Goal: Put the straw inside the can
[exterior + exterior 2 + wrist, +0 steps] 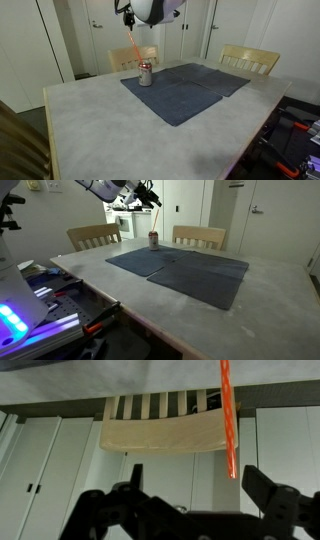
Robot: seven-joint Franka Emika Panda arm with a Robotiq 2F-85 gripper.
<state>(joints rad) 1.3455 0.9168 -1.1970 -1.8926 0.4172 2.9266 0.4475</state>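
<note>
Nearest lies the bare grey table (pixel 90 130), then a dark blue mat (pixel 185 90). On the mat's far corner stands the can (pixel 145 74), upright, with the straw (pixel 133 48) rising aslant from its top. The straw's upper end is close under the gripper (pixel 128 20). In the wrist view the jaws stand wide apart and grip nothing — the straw shows clear of both fingers (pixel 262 490). Beyond stand a wooden chair (pixel 128 57) and white doors (pixel 100 25).
</note>
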